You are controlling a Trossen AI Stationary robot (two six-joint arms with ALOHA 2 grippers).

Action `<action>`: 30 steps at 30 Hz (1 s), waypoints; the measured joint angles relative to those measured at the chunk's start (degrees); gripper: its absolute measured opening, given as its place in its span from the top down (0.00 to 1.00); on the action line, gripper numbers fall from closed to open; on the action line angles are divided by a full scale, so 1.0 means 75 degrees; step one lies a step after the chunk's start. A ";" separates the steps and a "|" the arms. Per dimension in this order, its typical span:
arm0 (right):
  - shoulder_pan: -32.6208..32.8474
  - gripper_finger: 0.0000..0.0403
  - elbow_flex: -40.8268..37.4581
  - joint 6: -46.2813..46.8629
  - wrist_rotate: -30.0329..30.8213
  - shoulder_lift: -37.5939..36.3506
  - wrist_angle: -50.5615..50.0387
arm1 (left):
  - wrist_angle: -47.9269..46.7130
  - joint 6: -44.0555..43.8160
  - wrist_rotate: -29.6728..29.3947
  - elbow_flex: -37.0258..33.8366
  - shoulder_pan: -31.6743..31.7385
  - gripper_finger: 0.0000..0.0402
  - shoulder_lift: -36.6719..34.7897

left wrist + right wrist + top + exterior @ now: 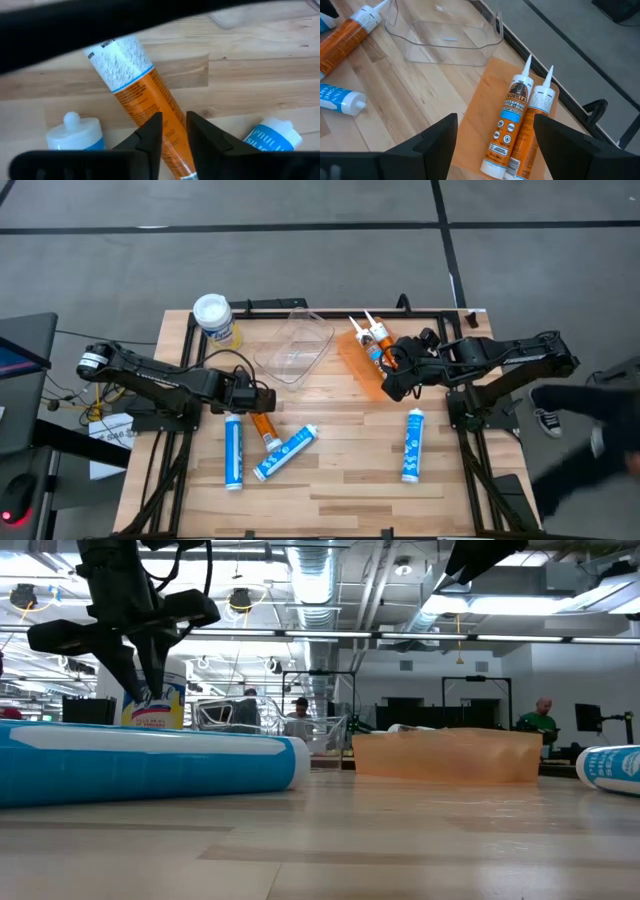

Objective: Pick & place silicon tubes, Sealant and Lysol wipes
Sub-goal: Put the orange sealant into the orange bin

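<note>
An orange caulk tube (263, 426) lies flat on the wooden table, and my left gripper (262, 400) hovers just above it. The fingers point down with only a narrow gap between them (174, 125). Three blue tubes (233, 452) (285, 452) (412, 445) lie flat on the table. Two orange tubes (509, 125) lie side by side on an orange tray (362, 370). My right gripper (495, 120) is open and empty above that tray's near end. The Lysol wipes canister (214, 320) stands upright at the far left.
A clear plastic tray (295, 345) sits at the far middle of the table. A black frame (300, 307) runs along the far edge. A person's shoe (546, 421) shows beside the table's right side. Bare wood lies along the near edge.
</note>
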 joint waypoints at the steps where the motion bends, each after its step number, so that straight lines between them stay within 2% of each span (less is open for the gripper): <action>1: 0.0000 0.37 0.0000 0.0000 0.0000 0.0000 0.0000 | 0.0003 0.0000 0.0000 0.0000 0.0000 0.75 0.0000; 19: 0.0000 0.37 0.0000 0.0020 -0.0003 0.0000 0.0000 | 0.0000 -0.0026 -0.0061 0.0000 0.0000 0.28 0.0000; 24: 0.0000 0.37 0.0000 0.0020 -0.0001 0.0003 0.0000 | -0.0113 -0.0088 0.0039 0.0000 -0.0002 0.22 0.0000; 30: 0.0000 0.37 0.0000 0.0017 -0.0002 0.0003 0.0000 | -0.0248 -0.0755 0.0167 -0.0149 0.0000 0.21 0.0322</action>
